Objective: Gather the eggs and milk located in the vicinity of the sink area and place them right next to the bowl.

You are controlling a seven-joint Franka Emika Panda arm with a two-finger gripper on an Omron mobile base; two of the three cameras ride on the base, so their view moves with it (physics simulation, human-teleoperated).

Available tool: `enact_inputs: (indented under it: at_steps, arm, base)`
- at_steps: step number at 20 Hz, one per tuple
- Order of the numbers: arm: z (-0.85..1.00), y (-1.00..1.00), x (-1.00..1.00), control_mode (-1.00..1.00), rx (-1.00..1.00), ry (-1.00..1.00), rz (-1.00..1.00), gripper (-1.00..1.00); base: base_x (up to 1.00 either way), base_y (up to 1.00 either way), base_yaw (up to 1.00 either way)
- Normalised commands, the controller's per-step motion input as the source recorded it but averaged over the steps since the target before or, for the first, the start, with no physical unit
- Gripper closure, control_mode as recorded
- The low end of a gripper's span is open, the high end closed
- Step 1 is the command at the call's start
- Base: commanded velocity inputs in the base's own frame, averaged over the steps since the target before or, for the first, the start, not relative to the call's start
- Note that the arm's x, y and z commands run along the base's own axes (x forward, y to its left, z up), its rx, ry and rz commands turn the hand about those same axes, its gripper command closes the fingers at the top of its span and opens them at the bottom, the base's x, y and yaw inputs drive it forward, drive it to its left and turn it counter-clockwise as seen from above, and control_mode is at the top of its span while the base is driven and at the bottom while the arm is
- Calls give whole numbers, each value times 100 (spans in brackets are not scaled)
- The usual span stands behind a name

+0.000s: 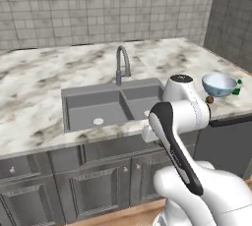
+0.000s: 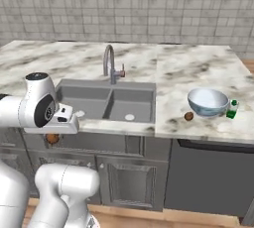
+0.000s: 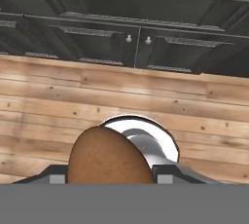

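Note:
My gripper (image 3: 112, 177) is shut on a brown egg (image 3: 108, 156), which bulges up between the fingers. From the right base camera that egg (image 2: 52, 138) hangs under the hand, in front of the cabinets and below the counter edge, left of the sink (image 2: 106, 102). The hand points down at the floor. The pale blue bowl (image 2: 208, 101) stands on the counter right of the sink. A second brown egg (image 2: 189, 116) lies just left of the bowl. The green-and-white milk (image 2: 231, 109) stands at the bowl's right side. From the left, the bowl (image 1: 219, 83) half hides the milk (image 1: 236, 91).
A curved grey faucet (image 1: 122, 65) rises behind the double basin (image 1: 98, 107). Dark cabinet doors with small knobs (image 3: 129, 43) face the hand above a wooden floor (image 3: 121, 96). A dark appliance front (image 2: 208, 172) sits under the counter beneath the bowl.

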Motion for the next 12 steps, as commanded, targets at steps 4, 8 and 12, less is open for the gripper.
enact_inputs:
  at_steps: [4,8,12]
  arm:
    - [0,0,0,100,0,0,0,100]
    - [0,0,0,100,0,0,0,100]
    - [0,0,0,100,0,0,0,100]
  base:
    - [50,-100,11]
    - [67,-100,21]
    - [64,-100,16]
